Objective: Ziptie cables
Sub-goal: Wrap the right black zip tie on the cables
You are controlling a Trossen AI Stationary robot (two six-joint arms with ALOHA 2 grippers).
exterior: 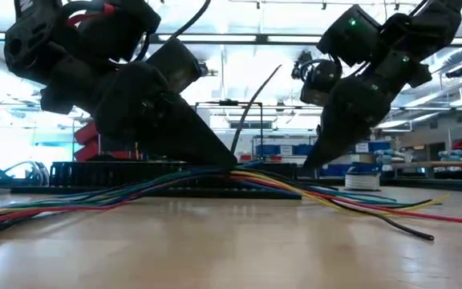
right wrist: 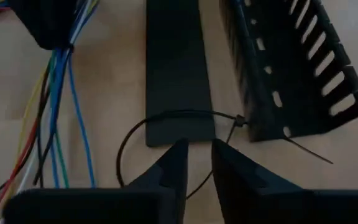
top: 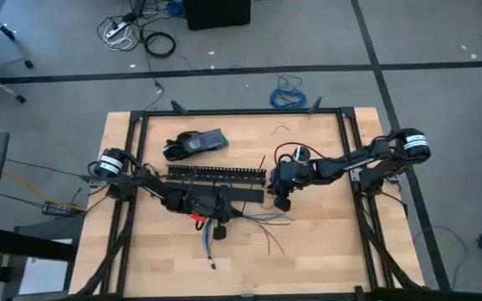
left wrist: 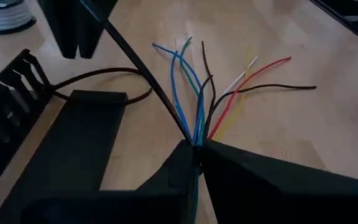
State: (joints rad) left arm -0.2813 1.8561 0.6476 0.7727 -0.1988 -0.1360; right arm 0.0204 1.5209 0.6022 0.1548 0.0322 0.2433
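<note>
The cables are a bundle of blue, green, red, yellow, white and black wires lying on the table, their ends fanned out toward the right. My left gripper is shut on the bundle. One straight black ziptie rises slanting from that same spot. A second ziptie, curled into a loop, lies across a flat black strip. My right gripper stands over this loop, pointing down, its fingers a narrow gap apart. Whether they touch the loop cannot be told. My left gripper pinches the cable bundle between its two fingers, just behind where the wires splay out. The fingers slant down from the table's left and lie across the bundle. The wires rest on the table on both sides of the hold. Whether the straight ziptie's foot is also caught there, the fingers hide.
The long black slotted channel lies just beyond both grippers, with the flat black strip beside it. A black and grey device sits farther back. A white spool stands behind the right gripper. Bare wood lies toward the near edge.
</note>
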